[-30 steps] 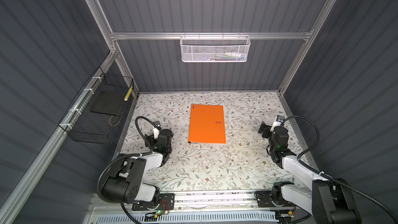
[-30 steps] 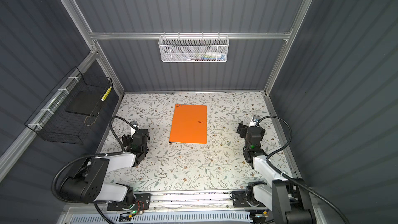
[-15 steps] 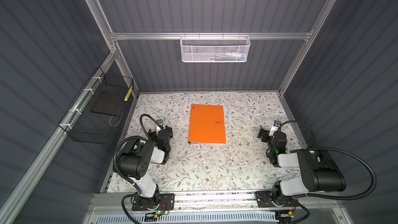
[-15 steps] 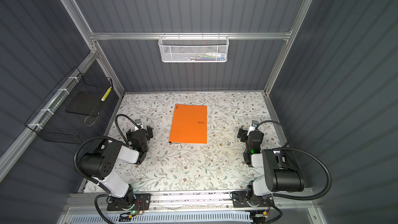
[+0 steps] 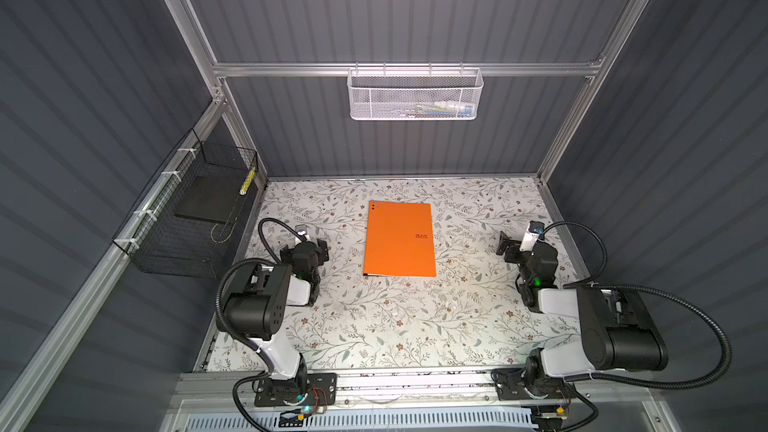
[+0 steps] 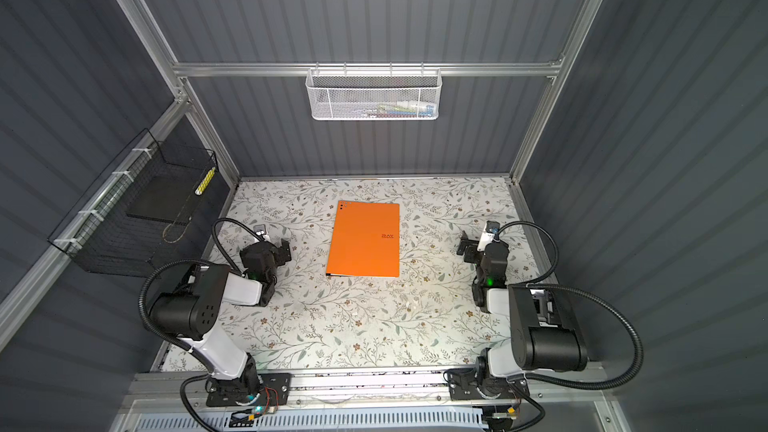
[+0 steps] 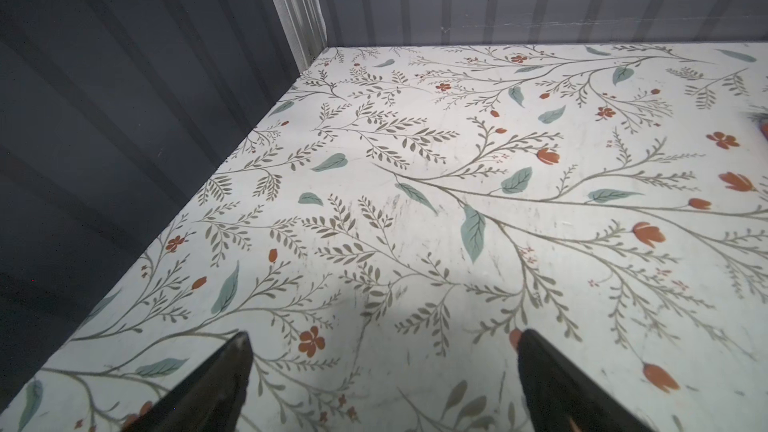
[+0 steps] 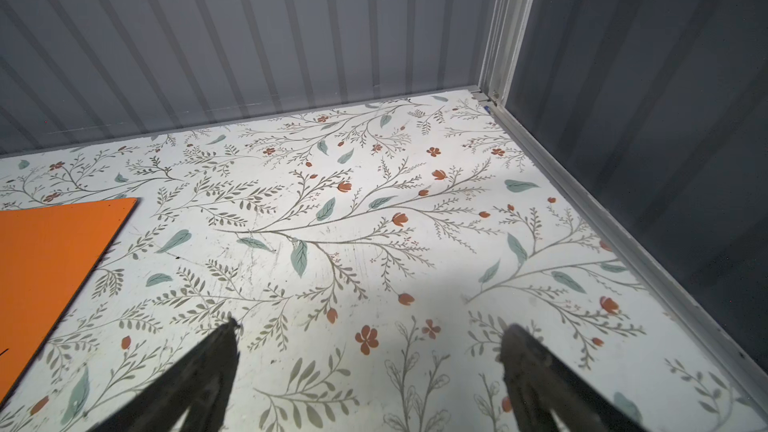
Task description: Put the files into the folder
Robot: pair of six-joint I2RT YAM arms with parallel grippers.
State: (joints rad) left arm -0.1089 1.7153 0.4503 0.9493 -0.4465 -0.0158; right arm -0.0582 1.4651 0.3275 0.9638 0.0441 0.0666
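The pale tabletop (image 5: 374,326), printed with leafy stems and small red flowers, fills the floor of the grey-walled cell. A black wire basket (image 5: 183,243) hangs on the left wall rail; in it lie a dark grey flat slab (image 5: 208,201) and a small yellow stick (image 5: 248,182). The bright orange rectangular folder (image 5: 400,239) lies flat and closed, cover up, midway between the tabletop's left and right edges and nearer its back edge than its front. Black dots mark the folder's back-left corner and a small dark logo sits by its right edge. A white mesh basket (image 5: 415,95) hangs on the back rail; its contents are too blurred to name. The left pincer (image 7: 384,336) sits low near the tabletop's left edge, jaws wide apart over bare pattern. The right pincer (image 8: 372,328) sits near the right edge, jaws likewise spread with nothing between them. Both are well apart from the folder.
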